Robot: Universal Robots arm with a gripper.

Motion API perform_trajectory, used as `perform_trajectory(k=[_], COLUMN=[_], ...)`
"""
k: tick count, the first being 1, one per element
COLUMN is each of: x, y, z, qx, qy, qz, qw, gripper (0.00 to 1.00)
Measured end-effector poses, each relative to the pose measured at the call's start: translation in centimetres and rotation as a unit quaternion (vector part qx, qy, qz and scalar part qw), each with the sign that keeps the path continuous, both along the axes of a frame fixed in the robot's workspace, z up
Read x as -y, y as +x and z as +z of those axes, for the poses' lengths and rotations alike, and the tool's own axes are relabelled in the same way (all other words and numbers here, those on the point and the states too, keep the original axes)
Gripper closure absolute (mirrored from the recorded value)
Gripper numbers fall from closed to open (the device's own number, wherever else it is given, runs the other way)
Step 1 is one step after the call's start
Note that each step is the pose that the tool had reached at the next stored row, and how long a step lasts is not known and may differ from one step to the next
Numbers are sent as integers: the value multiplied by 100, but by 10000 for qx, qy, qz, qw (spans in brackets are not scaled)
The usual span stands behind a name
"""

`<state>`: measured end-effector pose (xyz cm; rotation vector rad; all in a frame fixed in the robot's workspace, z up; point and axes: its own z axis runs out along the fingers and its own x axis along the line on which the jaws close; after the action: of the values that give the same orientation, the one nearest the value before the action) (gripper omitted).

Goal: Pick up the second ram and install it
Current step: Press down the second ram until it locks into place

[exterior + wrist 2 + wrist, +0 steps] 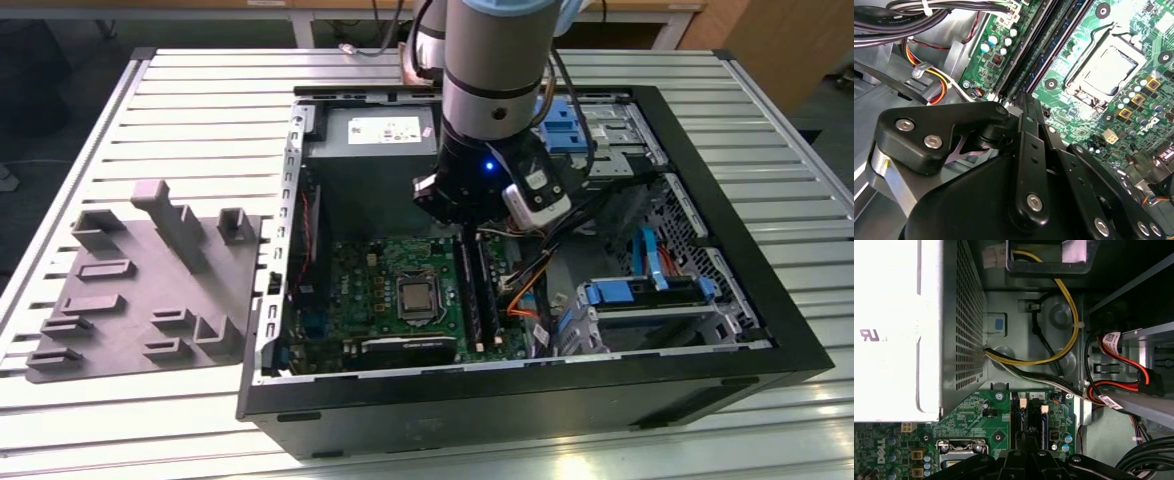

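Note:
My gripper reaches down into the open computer case, over the far end of the motherboard's long black memory slots. In both wrist views the two fingers are pressed together, so the gripper is shut, and its tips sit in line with one slot. A slim dark stick, the second ram, stands along that slot below the tips. I cannot tell whether the tips touch it. The gripper shows at the slots' end by the white latches.
A grey moulded fixture plate lies on the slatted table at the exterior view's left. Inside the case are the power supply, the processor socket, bundled cables and blue drive brackets at the exterior view's right.

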<state>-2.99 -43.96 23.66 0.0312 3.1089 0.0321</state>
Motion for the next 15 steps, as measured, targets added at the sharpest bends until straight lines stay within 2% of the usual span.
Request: perform_trajectory(k=[15], x=[0], y=[0], z=[-37], qx=[0], qy=[0], qz=[0], qw=[10000], gripper=[89])
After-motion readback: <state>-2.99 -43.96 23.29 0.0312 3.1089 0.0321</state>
